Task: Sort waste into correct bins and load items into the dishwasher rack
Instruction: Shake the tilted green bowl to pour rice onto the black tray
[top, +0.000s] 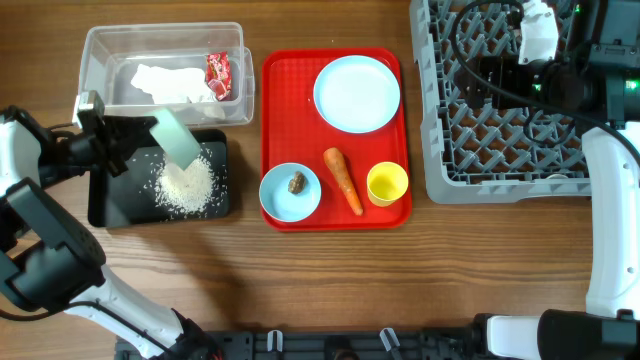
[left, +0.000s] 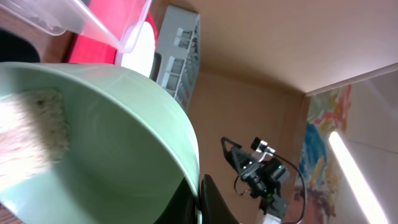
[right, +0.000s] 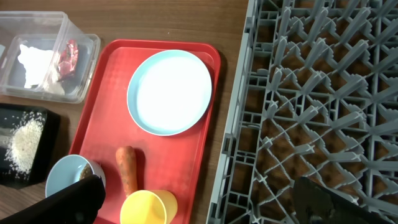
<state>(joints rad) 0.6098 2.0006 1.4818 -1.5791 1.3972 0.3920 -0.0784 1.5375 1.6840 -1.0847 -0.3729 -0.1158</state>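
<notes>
Overhanging black tray's (top: 105, 205) far edge: tilted pale green bowl (top: 178, 138).

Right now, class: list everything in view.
clear tub: 1, clear, left
napkin: 1, white, in tub
wrapper: 1, red, in tub
black tray: 1, black, by tub
rice: heap, white, black tray
green bowl: 1, pale green, over rice
red tray: 1, red, centre
plate: 1, light blue, red tray
blue bowl: 1, light blue, red tray
food lump: 1, brown, in blue bowl
carrot: 1, orange, red tray
cup: 1, yellow, red tray
rack: 1, grey, right
left gripper: 1, black, shut on green bowl
right gripper: 1, black, open over rack
</notes>
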